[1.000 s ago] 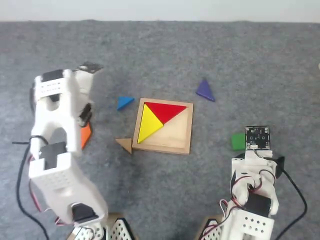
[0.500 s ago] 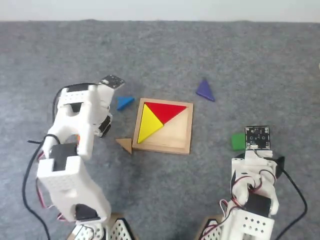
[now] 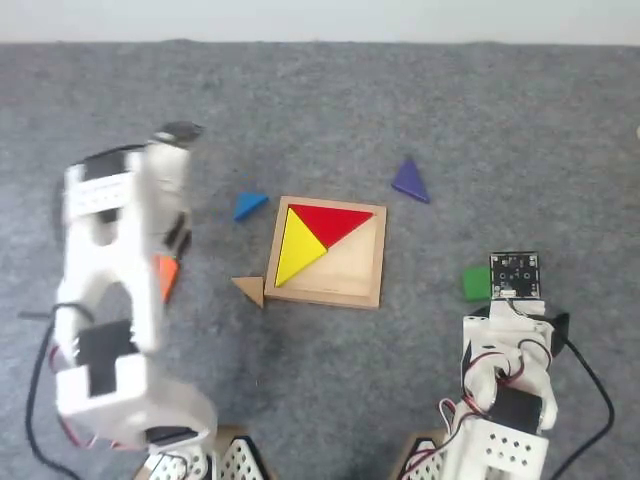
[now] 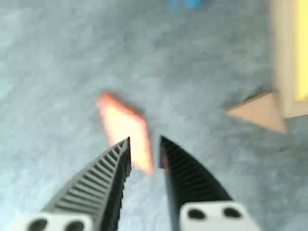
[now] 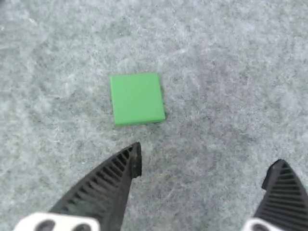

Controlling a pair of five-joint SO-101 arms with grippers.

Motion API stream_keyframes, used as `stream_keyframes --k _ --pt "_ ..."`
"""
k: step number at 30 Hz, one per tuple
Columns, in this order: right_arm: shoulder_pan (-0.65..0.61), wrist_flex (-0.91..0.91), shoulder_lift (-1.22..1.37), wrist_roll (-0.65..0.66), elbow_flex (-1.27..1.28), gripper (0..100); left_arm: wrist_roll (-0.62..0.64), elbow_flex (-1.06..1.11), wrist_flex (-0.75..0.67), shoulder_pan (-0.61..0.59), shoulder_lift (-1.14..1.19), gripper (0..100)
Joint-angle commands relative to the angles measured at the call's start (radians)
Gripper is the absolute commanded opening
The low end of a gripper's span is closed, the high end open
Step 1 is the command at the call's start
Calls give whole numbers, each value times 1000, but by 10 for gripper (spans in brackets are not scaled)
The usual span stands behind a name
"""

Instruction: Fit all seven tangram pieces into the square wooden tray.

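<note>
Five pieces lie loose on the grey mat [image 3: 300, 100]. Far left in the high view, the orange piece [image 3: 167, 276] peeks out beside the left arm [image 3: 110, 230]. Thin, light, stiff by the look of it: pinch across its long edges, low to the mat. Left gripper [image 4: 144, 142] hangs over it, jaws a narrow slit apart, holding nothing; contact, can't tell. Then blue [image 3: 250, 205] and tan [image 3: 249, 290], the tray [image 3: 352, 272] at centre with yellow [image 3: 293, 248] and red [image 3: 332, 222] in, purple [image 3: 410, 181] above and right of it. Lower right, green [image 3: 476, 283]; right gripper [image 5: 207, 161] spread wide near it, empty.
</note>
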Motion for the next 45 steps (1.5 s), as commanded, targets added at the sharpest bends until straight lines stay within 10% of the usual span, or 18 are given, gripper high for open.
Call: stream_keyframes --k 1,18,30,45 --pt "13 2 -7 11 18 391 -74 45 -9 -103 -61 156" --pt "12 2 -7 9 18 391 -272 90 -229 -267 95 159" --pt "12 1 -7 9 18 391 -262 85 -229 -175 143 159" --pt "12 2 -7 9 18 391 38 -1 -249 132 137 160"
